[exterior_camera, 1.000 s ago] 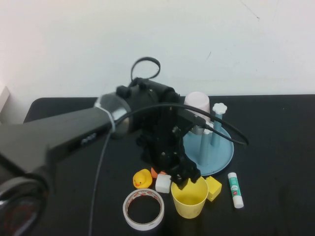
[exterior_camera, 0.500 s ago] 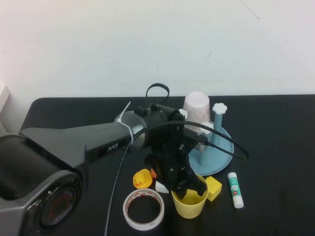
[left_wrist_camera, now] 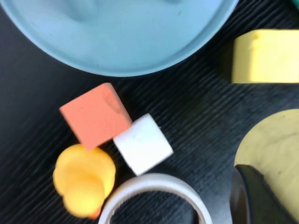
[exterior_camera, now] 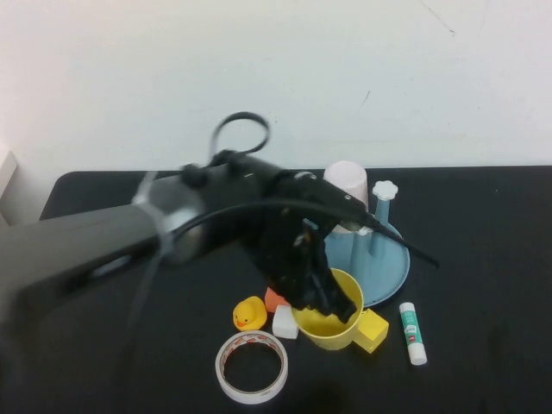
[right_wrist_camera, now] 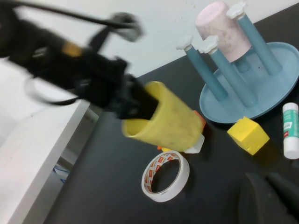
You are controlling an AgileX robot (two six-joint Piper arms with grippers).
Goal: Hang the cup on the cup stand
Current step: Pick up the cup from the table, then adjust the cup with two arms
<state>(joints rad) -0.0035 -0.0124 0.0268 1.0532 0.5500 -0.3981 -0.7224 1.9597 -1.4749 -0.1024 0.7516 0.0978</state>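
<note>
The yellow cup [exterior_camera: 329, 320] is off the table and tilted, with its rim pinched by my left gripper [exterior_camera: 325, 298]. In the right wrist view the cup [right_wrist_camera: 168, 122] hangs on its side from the black left gripper [right_wrist_camera: 135, 103], above the blocks. In the left wrist view one finger [left_wrist_camera: 254, 198] sits inside the cup [left_wrist_camera: 273, 144]. The light blue cup stand [exterior_camera: 385, 269] stands just behind and to the right, also in the right wrist view [right_wrist_camera: 266, 100]. My right gripper [right_wrist_camera: 272, 198] hovers high over the table, shut and empty, near the front right.
A pale pink cup [exterior_camera: 347, 185] sits upside down on one peg. A rubber duck [exterior_camera: 249, 313], white block [exterior_camera: 285, 323], orange block [exterior_camera: 274, 301], yellow block [exterior_camera: 373, 331], glue stick [exterior_camera: 412, 333] and tape roll [exterior_camera: 251, 367] lie in front of the stand.
My left gripper closed on the cup's rim as it stood on the table. It has since lifted the cup and tilted it, moving slightly back toward the stand.
</note>
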